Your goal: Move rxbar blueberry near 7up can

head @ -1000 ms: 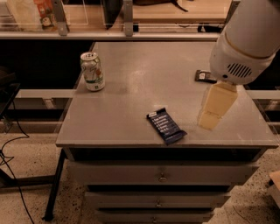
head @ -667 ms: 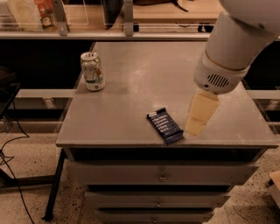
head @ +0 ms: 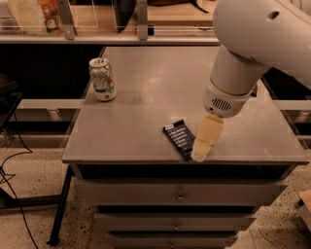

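Note:
The rxbar blueberry (head: 178, 137), a flat dark-blue wrapper with white text lines, lies on the grey table top (head: 141, 116) near its front edge, right of the middle. The 7up can (head: 102, 79) stands upright at the table's left edge, well to the left of the bar and farther back. My gripper (head: 201, 151) hangs from the big white arm (head: 252, 44), its cream fingers pointing down at the bar's right end, covering part of it. The gripper does not touch the bar.
The table has drawers (head: 180, 197) below its front edge. A shelf rail with posts (head: 141, 22) and packaged goods (head: 34, 12) runs along the back. Cables (head: 14, 170) lie on the floor at left.
The arm has swung left and toward the front; the gripper has come from right of the bar to over its right end. Bar and can have not moved.

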